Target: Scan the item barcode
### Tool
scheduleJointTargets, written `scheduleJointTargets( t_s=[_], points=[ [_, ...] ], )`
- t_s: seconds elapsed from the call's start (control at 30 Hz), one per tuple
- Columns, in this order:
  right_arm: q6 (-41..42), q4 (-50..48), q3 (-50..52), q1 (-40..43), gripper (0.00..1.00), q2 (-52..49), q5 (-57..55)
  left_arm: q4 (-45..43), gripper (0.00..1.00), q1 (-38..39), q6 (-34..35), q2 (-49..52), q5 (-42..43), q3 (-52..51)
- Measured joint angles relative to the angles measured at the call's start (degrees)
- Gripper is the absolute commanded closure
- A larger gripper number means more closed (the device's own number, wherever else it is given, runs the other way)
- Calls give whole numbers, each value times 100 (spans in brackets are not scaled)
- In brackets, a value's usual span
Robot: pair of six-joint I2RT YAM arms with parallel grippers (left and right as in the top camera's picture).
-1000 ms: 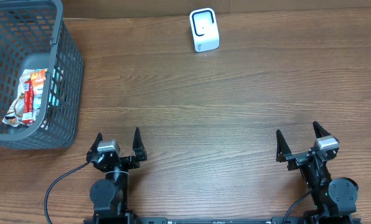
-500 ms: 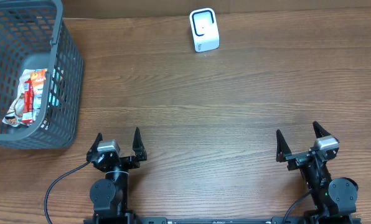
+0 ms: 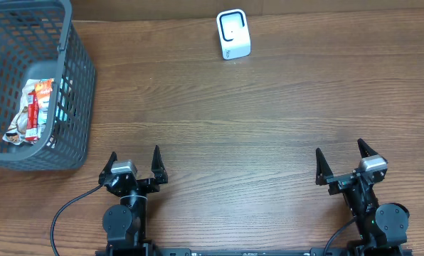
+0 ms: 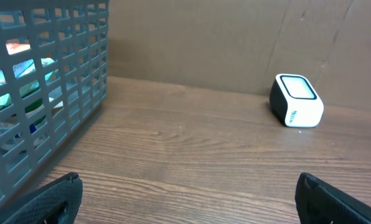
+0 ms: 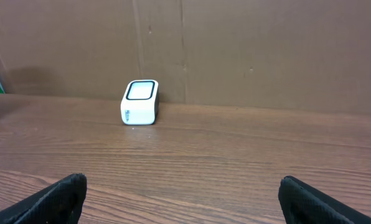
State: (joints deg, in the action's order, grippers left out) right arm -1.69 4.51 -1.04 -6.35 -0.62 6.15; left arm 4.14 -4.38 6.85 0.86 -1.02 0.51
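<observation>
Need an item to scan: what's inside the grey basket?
Crinkled snack packets, a red-and-white one on top; teal wrappers show through the basket wall. Whatever lies beneath is covered.

No visible change since earlier.

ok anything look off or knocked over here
Nothing stands out. The scanner stands upright at the far edge, the basket sits upright on the left with snack packets inside, and the left gripper and right gripper are open, empty.

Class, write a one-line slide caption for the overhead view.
Left gripper and right gripper open, empty; snack packets in grey basket; white scanner at far edge.
</observation>
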Motion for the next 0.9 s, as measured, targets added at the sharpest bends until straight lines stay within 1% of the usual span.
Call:
scheduleJointTargets(
  t_s=[0.33,0.47,0.6,0.7,0.8,0.83,0.87,0.9],
  points=[
    [0,-4,0,0,0,0,2,11,0,0,52,0,83,7],
    [-2,0,0,-2,0,0,4,514,0,0,243,0,319,284],
    [0,-4,0,-2,0,0,2,1447,0,0,485,42,531,1231],
    [0,2,0,-2,0,0,0,2057,0,0,544,339,577,2249],
    [-2,-2,0,0,0,-2,0,2658,0,0,560,929,654,3316],
    [-4,2,0,-2,0,0,2,3047,0,0,529,1281,693,3834],
    [-4,-4,-2,-2,0,0,2,3250,0,0,494,1537,719,4186],
    [-4,-4,0,-2,0,-2,2,3729,0,0,380,2006,750,4826]
  ],
)
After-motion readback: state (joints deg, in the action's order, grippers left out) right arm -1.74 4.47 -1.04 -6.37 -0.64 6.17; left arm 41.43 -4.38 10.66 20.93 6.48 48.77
